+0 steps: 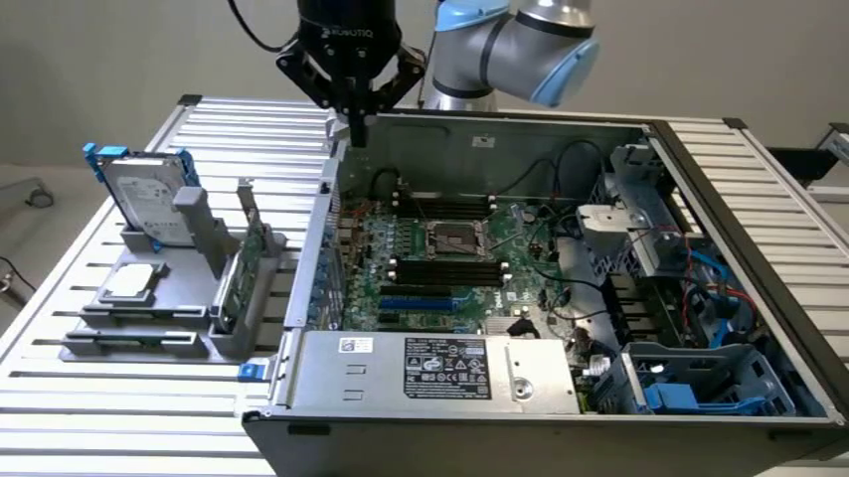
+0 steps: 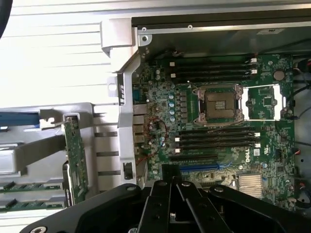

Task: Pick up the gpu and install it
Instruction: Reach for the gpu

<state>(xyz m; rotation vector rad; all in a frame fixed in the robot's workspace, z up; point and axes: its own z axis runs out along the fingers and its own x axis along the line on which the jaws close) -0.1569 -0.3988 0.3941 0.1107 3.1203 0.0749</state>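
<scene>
**Claw clenched and empty over the case edge; gpu waiting in its holder**

The arm [image 1: 531, 45] reaches in from above with its wrist turned straight down, so the claw [image 1: 356, 131] hangs vertically over the side wall of the open computer case [image 1: 531, 139], on the exterior view's left. Its fingers are pressed together with nothing between them. The gpu [image 1: 231, 290] stands on edge in a grey holder [image 1: 199, 234] on the slatted worktop [image 1: 133, 417], just outside that wall and well apart from the claw. In the wrist view the closed claw [image 2: 171, 174] sits above the motherboard [image 2: 272, 145], with the gpu [image 2: 75, 155] off to one side.
</scene>
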